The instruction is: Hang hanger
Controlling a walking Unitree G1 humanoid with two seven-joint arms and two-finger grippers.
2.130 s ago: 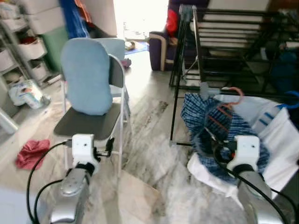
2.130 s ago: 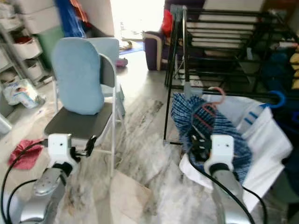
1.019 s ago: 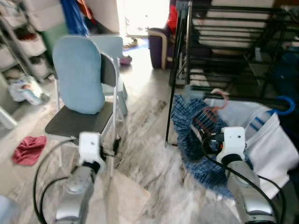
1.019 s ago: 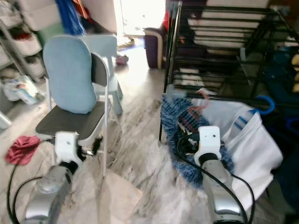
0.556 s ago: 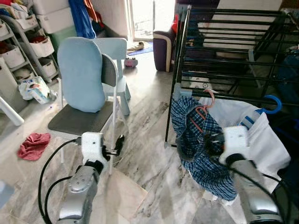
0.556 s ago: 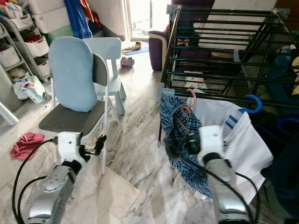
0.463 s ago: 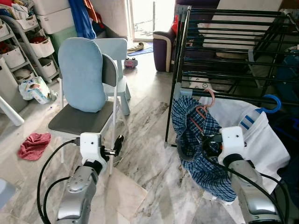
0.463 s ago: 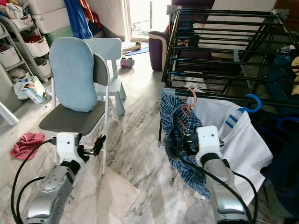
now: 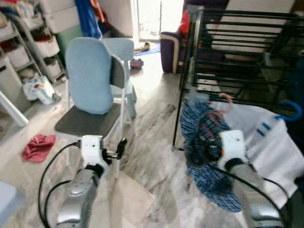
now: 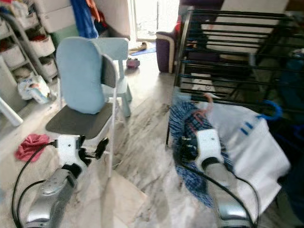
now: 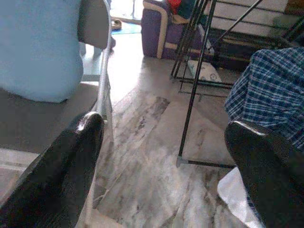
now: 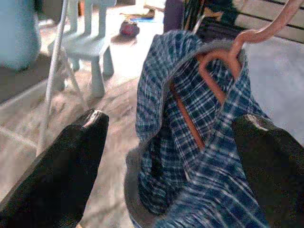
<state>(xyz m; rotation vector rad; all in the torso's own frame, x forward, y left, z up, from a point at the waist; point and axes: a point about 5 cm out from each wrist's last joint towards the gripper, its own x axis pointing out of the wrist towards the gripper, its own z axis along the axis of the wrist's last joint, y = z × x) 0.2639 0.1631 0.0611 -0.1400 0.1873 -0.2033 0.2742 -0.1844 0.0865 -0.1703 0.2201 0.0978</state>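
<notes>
Meanwhile the left end effector [image 9: 121, 146] hangs idle beside the folding chair [image 9: 95, 102], fingers spread wide, nothing in them; right end effector [image 12: 166, 137] also splayed, empty, just before the plaid shirt [image 9: 202, 130] on its pink hanger [image 12: 228, 57], hook already over the drying rack [image 9: 237, 52] rail. Whole view shifted and blurred versus half a second ago: camera moving, garment unchanged, so hanging looks done

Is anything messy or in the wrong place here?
Yes. A red cloth lies crumpled on the floor beside the folding chair. The plaid shirt hangs bunched and lopsided on its pink hanger at the drying rack, sagging toward the floor rather than hanging straight.
</notes>
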